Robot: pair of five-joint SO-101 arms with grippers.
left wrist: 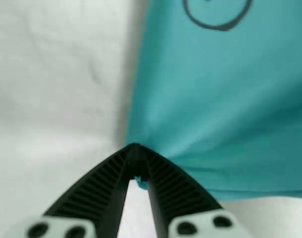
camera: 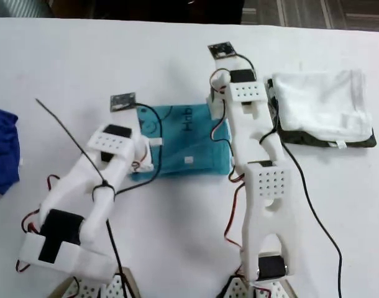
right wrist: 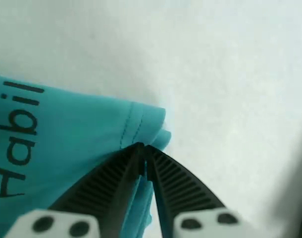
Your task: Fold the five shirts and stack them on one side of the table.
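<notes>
1. Left wrist view: the left gripper (left wrist: 135, 150) has its jaws pinched together on the edge of the teal shirt (left wrist: 215, 99), with a fold of cloth caught between the ribbed pads (left wrist: 109, 176) at a corner.
2. In the right wrist view, the right gripper (right wrist: 142, 148) is likewise clamped tight on a layered, stitched corner of the same shirt, beside black lettering (right wrist: 17, 129).
3. From the high view, the teal shirt lies flat as a folded rectangle at mid-table between the two arms. The left arm (camera: 84, 186) is at its left side and the right arm (camera: 264, 186) at its far right corner.
4. Just beyond the right arm, a folded white shirt (camera: 320, 102) sits on top of a dark shirt (camera: 329, 139), forming a stack on the table's right side.
5. A blue shirt (camera: 3, 149) lies bunched at the left edge of the white table (camera: 65, 62), well apart from the others.
</notes>
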